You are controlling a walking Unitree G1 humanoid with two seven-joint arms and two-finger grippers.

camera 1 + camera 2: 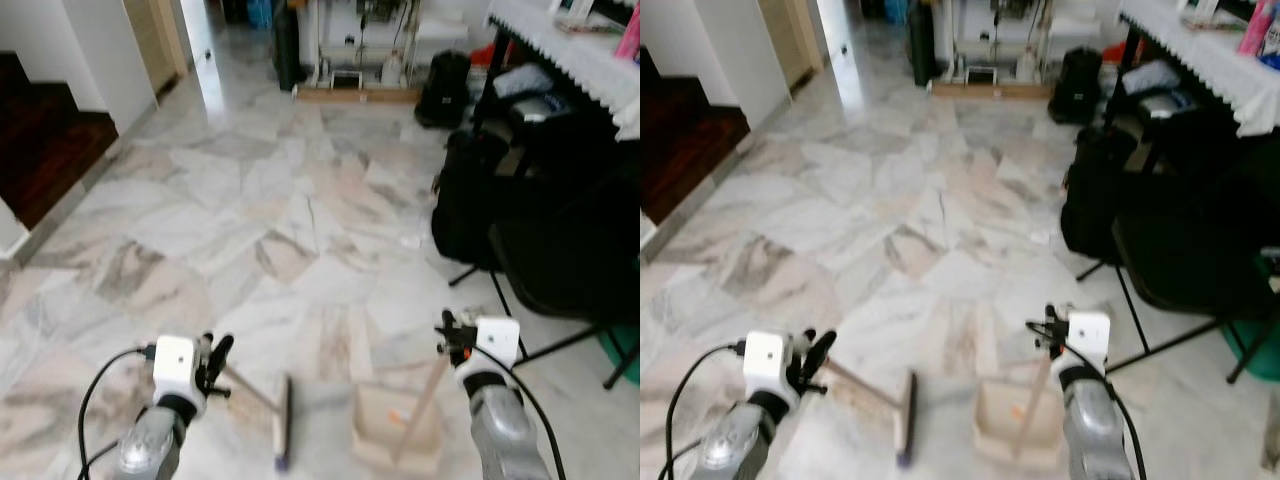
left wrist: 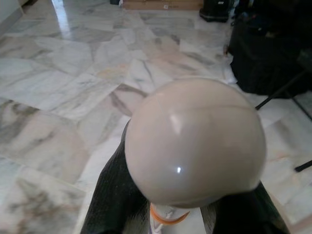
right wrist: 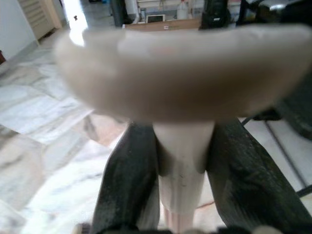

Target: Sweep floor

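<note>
Two grippers holding: left gripper (image 1: 214, 362) broom (image 1: 281, 420), right gripper (image 1: 452, 335) dustpan (image 1: 395, 425); open marble floor (image 1: 280, 200) ahead.

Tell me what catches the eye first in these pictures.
Low in front of the robot, the left gripper holds a broom by its handle, its head resting on the marble floor, and the right gripper holds the handle of a beige dustpan set just right of it. To the right, black bags and a black chair crowd under a white-clothed table.
</note>
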